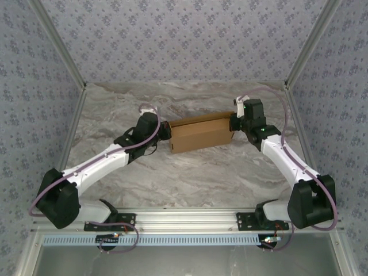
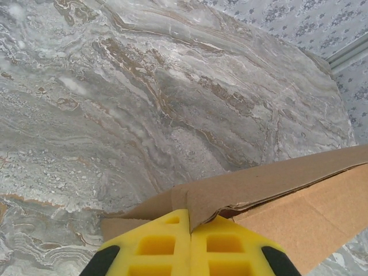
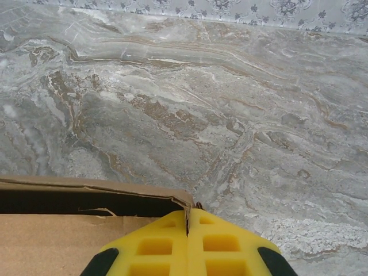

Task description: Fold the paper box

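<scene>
bench [image 1: 190, 178]: grey marble, with flower-papered walls [image 1: 172, 34] around it
paper box [image 1: 201, 135]: brown cardboard, far middle of bench, lengthwise between both pincers
left pincer [image 2: 190, 221]: clenched on cardboard edge at box's left end
right pincer [image 3: 188, 217]: clenched on cardboard edge at box's right end

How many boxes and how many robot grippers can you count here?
Brown paper box: 1
Yellow-fingered grippers: 2, the left gripper and the right gripper, each pinching one end of the box
Total: 3
</scene>
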You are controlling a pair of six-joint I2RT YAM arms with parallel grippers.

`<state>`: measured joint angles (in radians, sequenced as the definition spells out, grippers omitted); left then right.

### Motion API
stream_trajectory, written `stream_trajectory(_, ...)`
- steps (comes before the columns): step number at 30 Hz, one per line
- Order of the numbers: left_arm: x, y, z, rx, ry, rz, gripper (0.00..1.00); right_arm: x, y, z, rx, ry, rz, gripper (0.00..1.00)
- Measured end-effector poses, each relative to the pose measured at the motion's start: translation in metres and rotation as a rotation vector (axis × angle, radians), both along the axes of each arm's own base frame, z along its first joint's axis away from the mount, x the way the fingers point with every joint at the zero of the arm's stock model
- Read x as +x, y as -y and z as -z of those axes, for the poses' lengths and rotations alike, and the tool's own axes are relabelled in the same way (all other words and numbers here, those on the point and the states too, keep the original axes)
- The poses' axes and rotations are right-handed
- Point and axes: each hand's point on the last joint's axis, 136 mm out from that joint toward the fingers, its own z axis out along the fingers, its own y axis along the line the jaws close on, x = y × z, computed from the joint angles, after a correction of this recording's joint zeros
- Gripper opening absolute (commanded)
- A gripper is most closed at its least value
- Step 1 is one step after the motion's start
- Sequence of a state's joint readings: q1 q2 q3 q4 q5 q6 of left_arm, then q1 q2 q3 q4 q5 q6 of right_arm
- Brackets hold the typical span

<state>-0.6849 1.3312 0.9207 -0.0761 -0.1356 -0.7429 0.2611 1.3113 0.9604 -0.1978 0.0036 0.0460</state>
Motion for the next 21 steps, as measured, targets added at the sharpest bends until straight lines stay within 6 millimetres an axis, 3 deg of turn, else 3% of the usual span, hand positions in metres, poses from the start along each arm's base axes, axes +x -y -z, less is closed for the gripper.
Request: stream_trajectory(21, -0.0031, 0.0029, 0.0035, -0.001, 0.049, -0.092, 0.02, 0.0000, -0.0002, 0.0021, 0.012, 0.005, 0.005, 0.03)
